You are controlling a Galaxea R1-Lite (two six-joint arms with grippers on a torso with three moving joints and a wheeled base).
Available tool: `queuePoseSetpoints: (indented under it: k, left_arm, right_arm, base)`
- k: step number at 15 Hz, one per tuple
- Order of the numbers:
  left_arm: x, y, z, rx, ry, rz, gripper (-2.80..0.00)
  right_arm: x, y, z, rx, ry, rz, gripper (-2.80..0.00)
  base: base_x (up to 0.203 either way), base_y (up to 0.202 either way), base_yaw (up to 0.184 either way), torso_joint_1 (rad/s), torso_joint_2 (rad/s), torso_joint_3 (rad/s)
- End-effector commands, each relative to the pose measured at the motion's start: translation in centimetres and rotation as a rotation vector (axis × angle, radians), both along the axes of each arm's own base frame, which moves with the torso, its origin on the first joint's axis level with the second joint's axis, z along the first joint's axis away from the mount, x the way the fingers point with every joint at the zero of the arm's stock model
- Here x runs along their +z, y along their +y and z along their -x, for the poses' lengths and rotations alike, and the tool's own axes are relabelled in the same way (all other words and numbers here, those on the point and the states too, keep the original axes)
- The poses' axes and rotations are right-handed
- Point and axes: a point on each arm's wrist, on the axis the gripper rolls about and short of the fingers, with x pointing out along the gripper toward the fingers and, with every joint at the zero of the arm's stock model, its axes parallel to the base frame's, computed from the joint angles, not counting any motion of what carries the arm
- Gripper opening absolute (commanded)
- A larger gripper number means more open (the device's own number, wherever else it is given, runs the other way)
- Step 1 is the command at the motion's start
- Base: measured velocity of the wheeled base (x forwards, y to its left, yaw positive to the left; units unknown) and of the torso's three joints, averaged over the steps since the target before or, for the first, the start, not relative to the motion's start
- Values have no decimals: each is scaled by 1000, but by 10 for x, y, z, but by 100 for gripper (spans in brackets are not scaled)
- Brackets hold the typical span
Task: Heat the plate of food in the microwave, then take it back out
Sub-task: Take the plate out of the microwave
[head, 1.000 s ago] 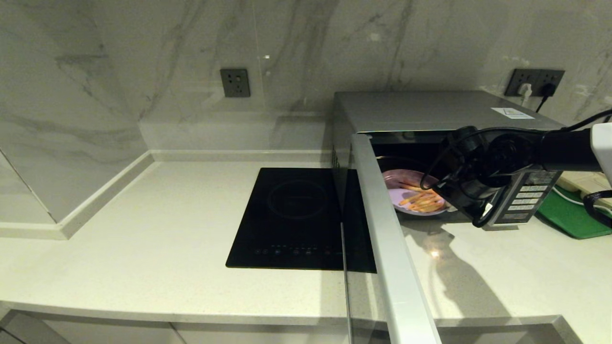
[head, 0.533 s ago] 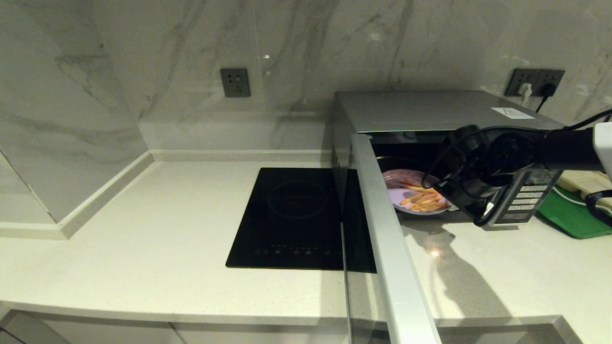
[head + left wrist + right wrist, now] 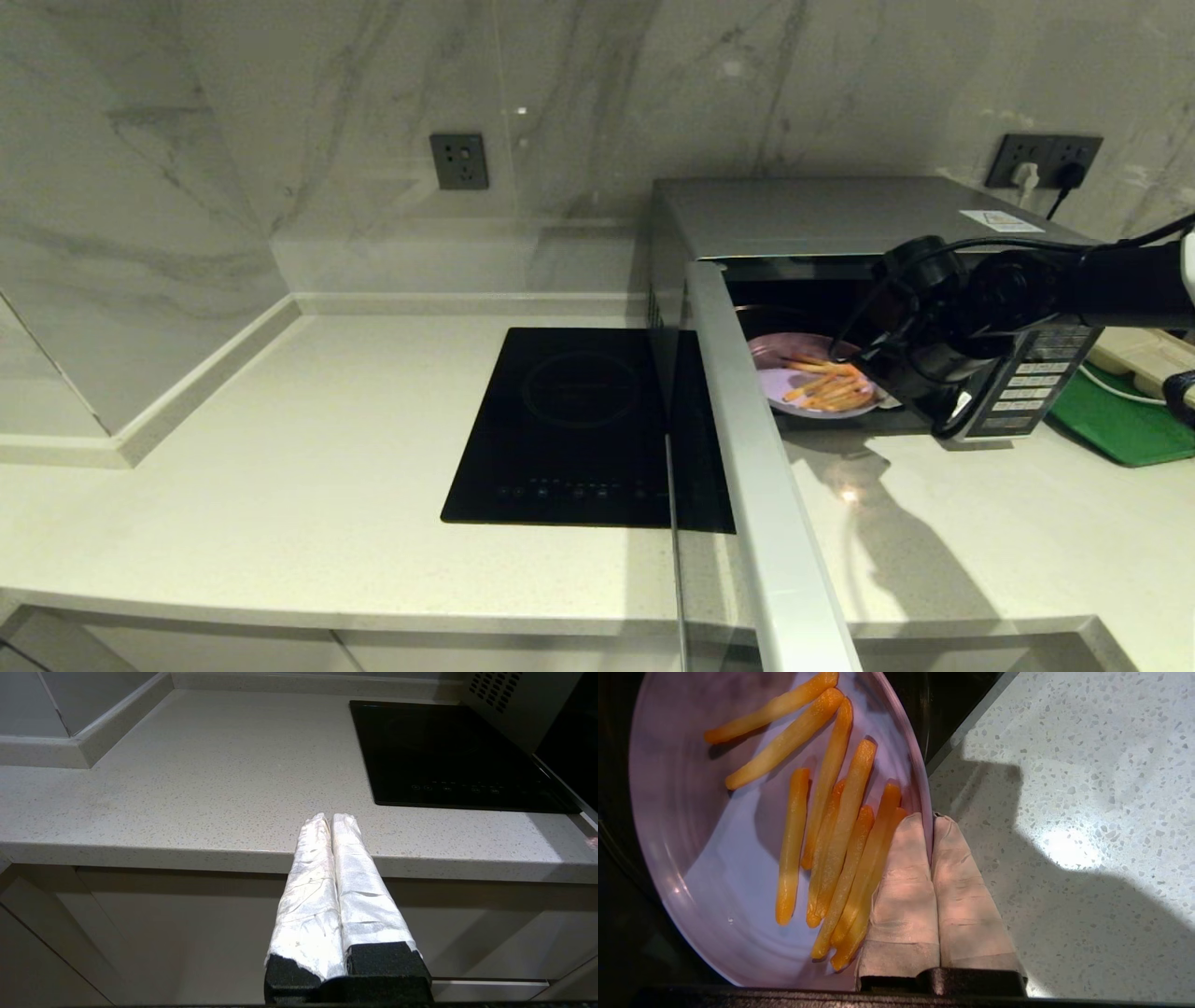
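The silver microwave (image 3: 822,215) stands open, its door (image 3: 747,439) swung out toward me. The pale lilac plate (image 3: 794,385) with several orange fries (image 3: 836,826) sits at the mouth of the cavity, partly over the front sill. My right gripper (image 3: 931,817) is shut on the plate's (image 3: 714,858) near right rim, one finger above and one below. In the head view the right gripper (image 3: 882,397) is mostly hidden behind its dark wrist. My left gripper (image 3: 331,817) hangs shut and empty above the counter's front edge, out of the head view.
A black induction cooktop (image 3: 579,420) lies left of the open door. The button panel (image 3: 1022,383) is behind the right wrist. A green tray (image 3: 1116,420) sits at the far right, below wall sockets (image 3: 1044,161). Speckled countertop (image 3: 1064,765) spreads in front of the microwave.
The right arm has shifted slightly right and up, and the plate in its grip has moved a little with it. The left arm has not moved.
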Motion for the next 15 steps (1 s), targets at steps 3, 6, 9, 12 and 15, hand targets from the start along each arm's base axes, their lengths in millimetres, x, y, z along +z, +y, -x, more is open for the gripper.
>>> queuePoseSetpoints:
  k: [3, 6, 9, 12, 15]
  left_arm:
    - [0, 0, 0, 0, 0, 1, -280]
    - [0, 0, 0, 0, 0, 1, -280]
    - [0, 0, 0, 0, 0, 1, -280]
    - [0, 0, 0, 0, 0, 1, -280]
    - [0, 0, 0, 0, 0, 1, -280]
  right_arm:
    - [8, -1, 8, -2, -10, -8, -280]
    - [9, -1, 13, 7, -1, -27, -280]
    - [12, -1, 18, 16, 0, -44, -280]
    - [16, -3, 24, 6, -4, -62, -280]
    - [26, -7, 37, 9, -15, -82, -280]
  base:
    - [0, 0, 0, 0, 0, 0]
    - [0, 0, 0, 0, 0, 0]
    - [0, 0, 0, 0, 0, 0]
    - [0, 0, 0, 0, 0, 0]
    - [0, 0, 0, 0, 0, 0]
